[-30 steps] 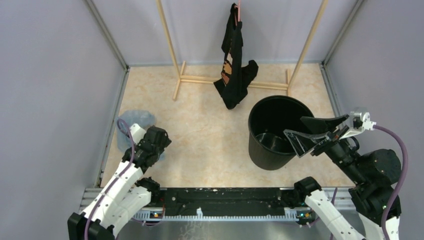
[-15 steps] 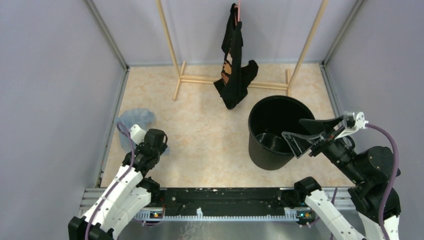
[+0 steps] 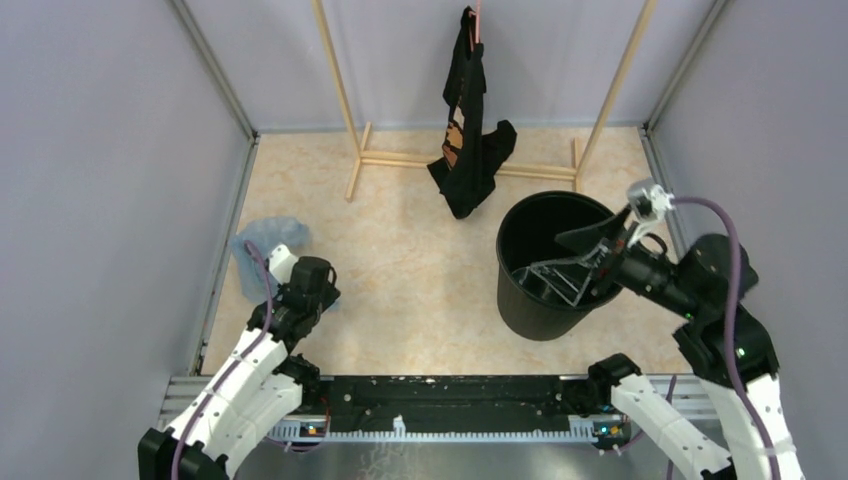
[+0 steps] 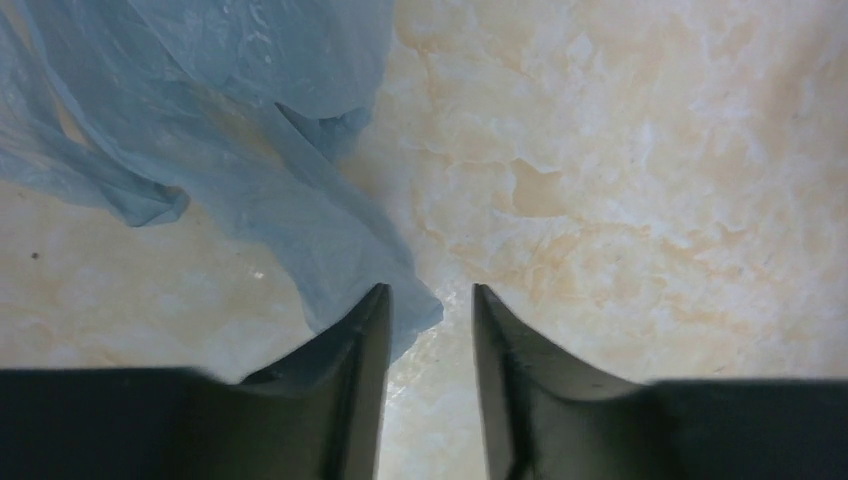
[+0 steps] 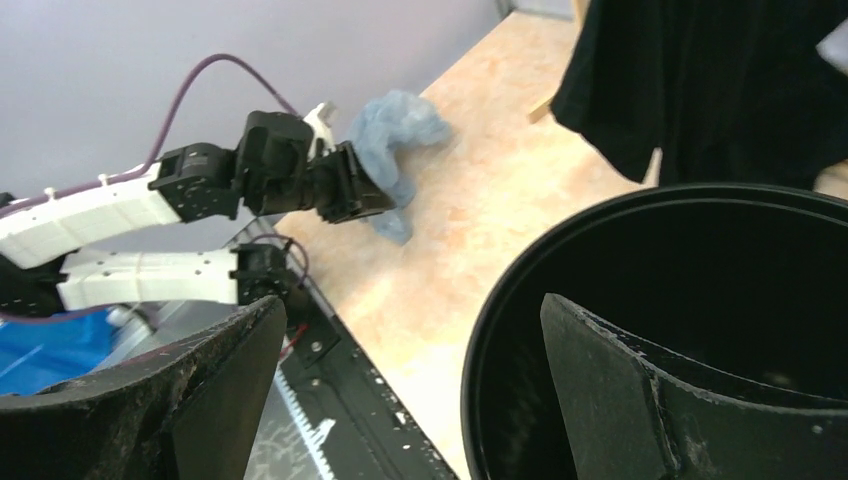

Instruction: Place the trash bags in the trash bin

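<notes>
The light-blue trash bag (image 3: 262,238) lies crumpled on the table at the far left, also in the left wrist view (image 4: 250,150) and the right wrist view (image 5: 395,125). My left gripper (image 3: 312,290) points down at the bag's near corner. Its jaws (image 4: 430,290) stand partly apart; the corner lies by the left fingertip (image 4: 372,310), with bare table in the gap. The black trash bin (image 3: 520,300) stands upright at the right. My right gripper (image 3: 552,258) hovers wide open over its rim (image 5: 520,300), both fingers above the inside.
A black garment with orange print (image 3: 468,150) hangs from a wooden rack (image 3: 400,158) at the back, just behind the bin. Grey walls close in both sides. The left arm's gripper (image 5: 355,190) shows in the right wrist view.
My right gripper shifted slightly left, further over the bin's opening. My left gripper narrowed from wide open and shifted slightly at the bag's corner.
</notes>
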### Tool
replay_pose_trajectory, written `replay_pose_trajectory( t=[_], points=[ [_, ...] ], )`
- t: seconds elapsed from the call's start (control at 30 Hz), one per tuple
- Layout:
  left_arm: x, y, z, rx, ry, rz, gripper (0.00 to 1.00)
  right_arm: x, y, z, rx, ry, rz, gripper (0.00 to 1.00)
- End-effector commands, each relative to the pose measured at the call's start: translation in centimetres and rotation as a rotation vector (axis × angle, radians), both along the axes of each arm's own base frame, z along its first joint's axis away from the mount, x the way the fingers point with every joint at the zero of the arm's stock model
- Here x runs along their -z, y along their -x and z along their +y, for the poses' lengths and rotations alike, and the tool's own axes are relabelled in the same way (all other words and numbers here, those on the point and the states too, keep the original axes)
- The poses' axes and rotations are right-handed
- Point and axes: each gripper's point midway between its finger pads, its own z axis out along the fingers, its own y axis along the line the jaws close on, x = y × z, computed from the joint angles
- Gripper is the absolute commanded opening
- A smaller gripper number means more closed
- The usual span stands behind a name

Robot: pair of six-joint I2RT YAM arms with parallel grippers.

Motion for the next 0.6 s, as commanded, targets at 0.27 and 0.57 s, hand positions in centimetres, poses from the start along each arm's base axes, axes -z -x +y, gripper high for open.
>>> replay_pose_trajectory(
  t=[0.27,0.57],
  points=[
    [0.2,0.6,1.3,-0.042,-0.055,0.033,0.89,-1.9,-1.8,5.3,-0.252,-0.117,0.085,0.99],
    [0.9,1.5,2.4,-0.167,-0.042,0.074,0.98,-0.1,-1.9,11.2,-0.297,0.011,0.131,0.99]
  ],
)
